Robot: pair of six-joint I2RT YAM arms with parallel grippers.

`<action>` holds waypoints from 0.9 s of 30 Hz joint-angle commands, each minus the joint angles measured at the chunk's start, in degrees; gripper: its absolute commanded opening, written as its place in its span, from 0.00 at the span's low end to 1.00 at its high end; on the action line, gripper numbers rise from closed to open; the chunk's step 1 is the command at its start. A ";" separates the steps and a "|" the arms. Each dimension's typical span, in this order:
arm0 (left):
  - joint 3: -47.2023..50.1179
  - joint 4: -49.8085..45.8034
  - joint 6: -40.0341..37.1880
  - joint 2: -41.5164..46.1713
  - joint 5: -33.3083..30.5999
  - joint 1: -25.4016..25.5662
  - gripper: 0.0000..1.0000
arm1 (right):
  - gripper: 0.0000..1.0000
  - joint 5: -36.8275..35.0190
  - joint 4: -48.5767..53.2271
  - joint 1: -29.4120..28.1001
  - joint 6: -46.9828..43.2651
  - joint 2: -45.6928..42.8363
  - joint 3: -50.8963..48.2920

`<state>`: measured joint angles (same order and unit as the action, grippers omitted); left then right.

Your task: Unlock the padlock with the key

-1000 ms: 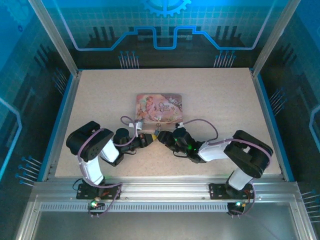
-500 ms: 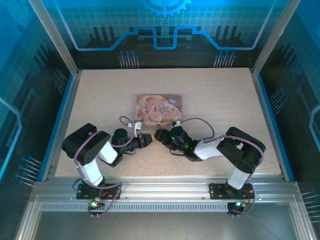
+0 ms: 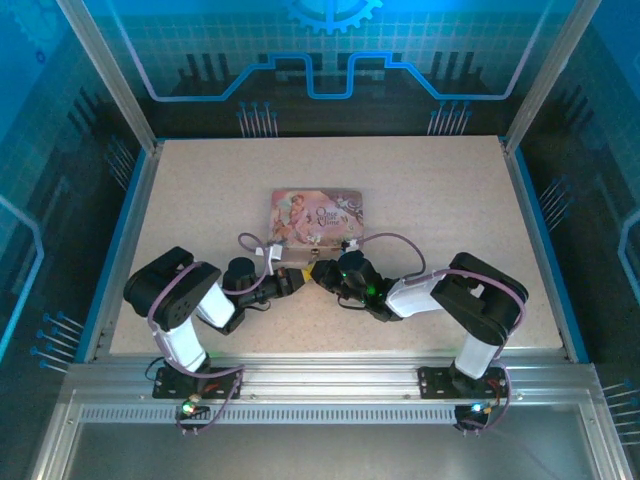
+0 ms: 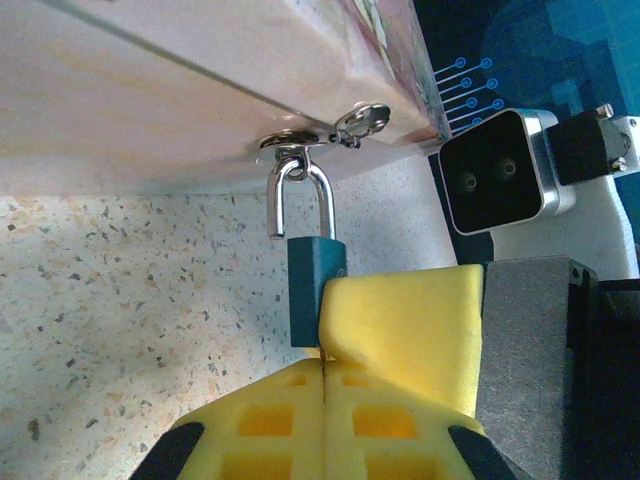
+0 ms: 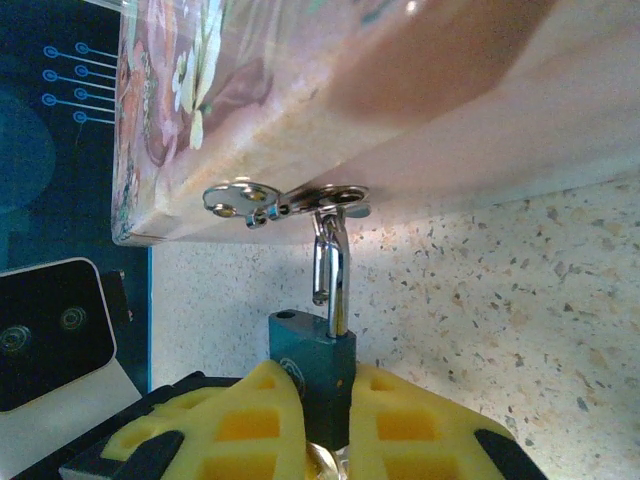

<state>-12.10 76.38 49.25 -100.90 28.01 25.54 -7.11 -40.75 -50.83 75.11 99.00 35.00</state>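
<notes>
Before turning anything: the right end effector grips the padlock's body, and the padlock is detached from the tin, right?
No: the padlock hangs from the hasp on the tin, per the right wrist view. The right end effector does grip its body.

The padlock [image 5: 312, 375], small with a teal-blue body and a silvery shackle, is hanging upright at the lower centre of the right wrist view from a metal hasp [image 5: 285, 198], while the key [image 5: 325, 462] is showing as a pale sliver beneath it.
</notes>
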 commanded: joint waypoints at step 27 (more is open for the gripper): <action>-8.67 -60.58 -26.22 37.75 -12.35 -0.15 0.52 | 0.00 -16.35 61.38 -0.97 -47.25 -9.55 18.64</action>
<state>-18.55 28.95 28.97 -64.47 20.32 25.65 -19.22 16.49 -50.78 34.39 88.66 51.18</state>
